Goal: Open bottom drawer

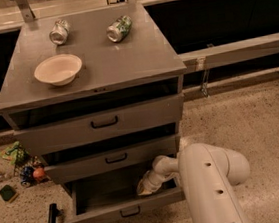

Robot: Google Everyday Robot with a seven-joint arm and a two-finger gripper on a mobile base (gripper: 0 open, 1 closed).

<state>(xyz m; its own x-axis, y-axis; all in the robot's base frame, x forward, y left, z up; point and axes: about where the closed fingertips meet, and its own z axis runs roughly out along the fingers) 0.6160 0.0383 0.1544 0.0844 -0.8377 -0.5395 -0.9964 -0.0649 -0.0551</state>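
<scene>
So the bottom drawer (101, 217) is sitting well out of the cabinet now. Its front panel is nearer to us than the other two fronts, and you can see down into the dark tray behind it. The little black loop handle (130, 212) is on the near face with nothing on it.

The gripper (144, 187) isn't at the handle at all. It's down inside the open tray, right of centre, just behind the front panel and tucked under the middle drawer (134, 154). The white arm (207, 176) comes in from the near right and bends over the drawer's right end to get there. My guess is it's hooking the panel from the inside to drag the drawer out, since that's less fiddly than pinching such a small loop.

The gripper is shut, but I honestly can't tell whether it's actually got hold of anything. It's a pale blob against the dark inside.

The middle drawer and top drawer (130, 117) sit further back, each with a dark gap above it. Up on the worktop (123, 60) there's a bowl (57, 69) and two cans (59, 32) lying on their sides at the far edge, all well away from the arm.

Job looks basically done to me, maybe a bit more pull left.
</scene>
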